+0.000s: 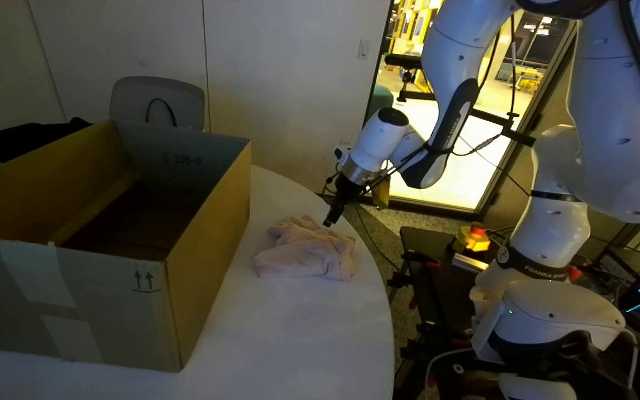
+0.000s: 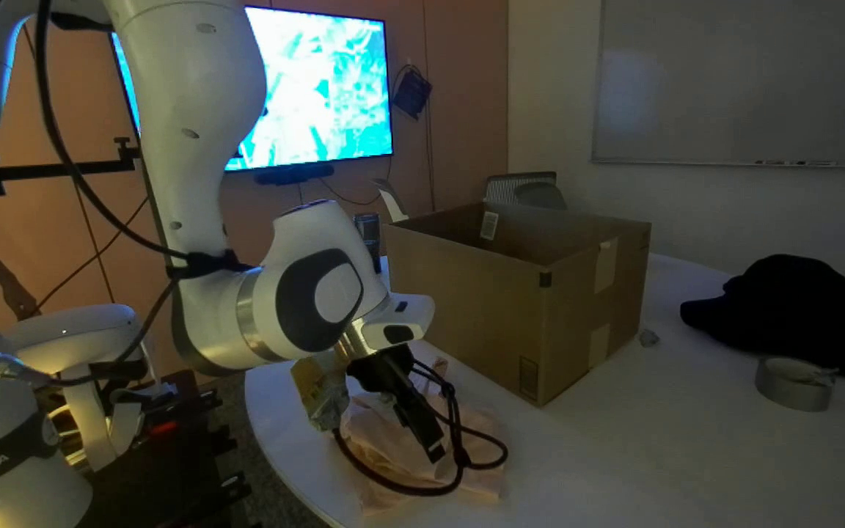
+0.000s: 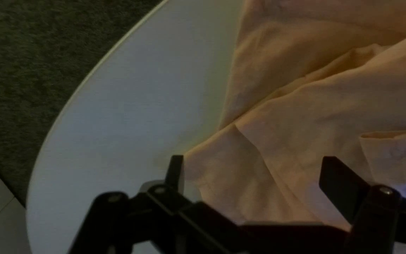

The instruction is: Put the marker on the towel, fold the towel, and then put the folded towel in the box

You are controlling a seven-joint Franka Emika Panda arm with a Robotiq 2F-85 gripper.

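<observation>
A pale pink towel lies crumpled, with several overlapping folds, near the table's curved edge; it shows in both exterior views [image 1: 309, 255] [image 2: 375, 440] and in the wrist view [image 3: 294, 141]. My gripper [image 1: 329, 223] is over the towel, pointing down at a tilt; it also shows in an exterior view [image 2: 433, 451]. In the wrist view the gripper [image 3: 253, 158] is open, its fingers wide apart with nothing held, one finger at the towel's edge and one over the towel. The open-topped cardboard box [image 1: 103, 300] stands beside the towel; it also shows in both exterior views. The marker is out of view or hidden.
The white round table [image 1: 298, 344] carries everything, and its edge curves close by the towel. A black cloth item [image 2: 782, 312] and a roll of tape [image 2: 793, 385] lie beyond the box. The wrist cable [image 2: 408, 490] loops low over the towel. A chair [image 1: 159, 103] stands behind.
</observation>
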